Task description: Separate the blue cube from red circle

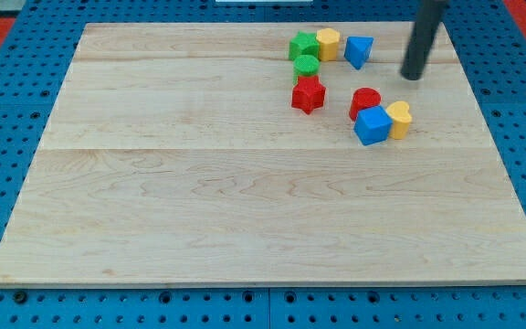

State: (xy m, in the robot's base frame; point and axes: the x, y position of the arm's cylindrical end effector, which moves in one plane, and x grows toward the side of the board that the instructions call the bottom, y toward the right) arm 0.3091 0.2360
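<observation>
On the board (245,201): two red, blue, green, yellow blocks.

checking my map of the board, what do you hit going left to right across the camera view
green star → red star → yellow block at the top → blue triangular block → blue cube → yellow block beside it → my tip. Green circle and red circle overlap others in the order, so left out.
</observation>
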